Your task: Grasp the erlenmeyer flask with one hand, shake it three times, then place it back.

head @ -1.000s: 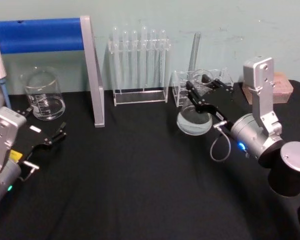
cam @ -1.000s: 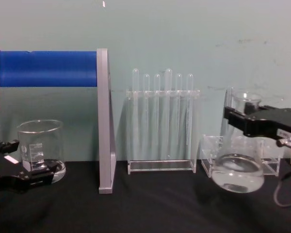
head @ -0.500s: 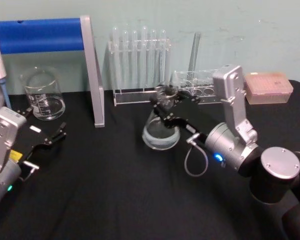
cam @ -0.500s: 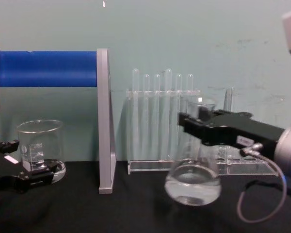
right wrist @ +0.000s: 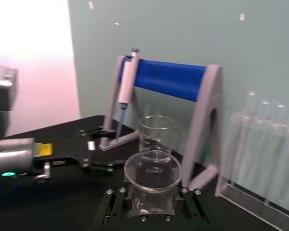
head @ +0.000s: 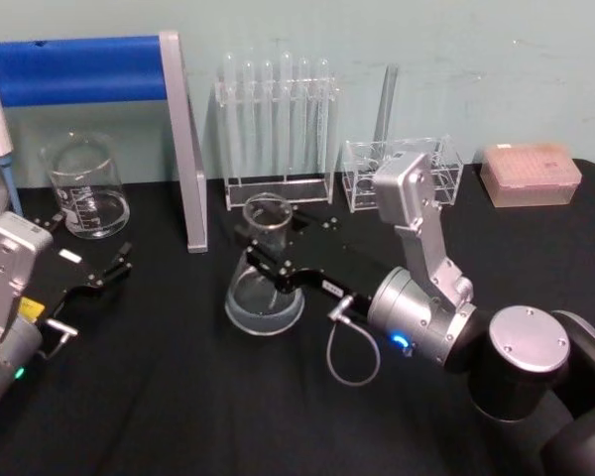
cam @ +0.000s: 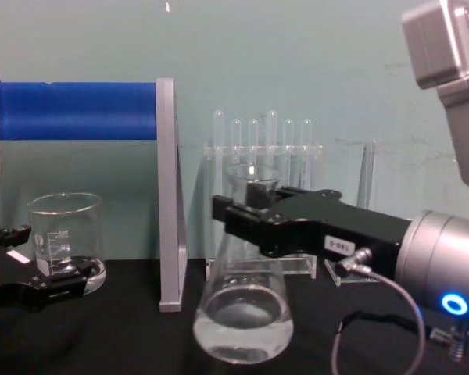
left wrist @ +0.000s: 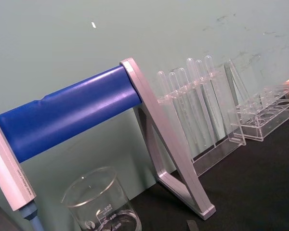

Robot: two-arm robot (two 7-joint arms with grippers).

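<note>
Behind the right end effector [cam: 246, 216] hides the neck of the erlenmeyer flask [cam: 242, 322].

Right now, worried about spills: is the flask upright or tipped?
Upright: the flask is neck-up, clamped at the neck by the right tool, its liquid lying level in the base. The left tool rests by the beaker.

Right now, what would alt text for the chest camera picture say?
The right tool grips a glass flask by its neck, a little clear liquid inside. Behind stand a test-tube rack and a blue-barred stand; a beaker sits left, by the left tool.
</note>
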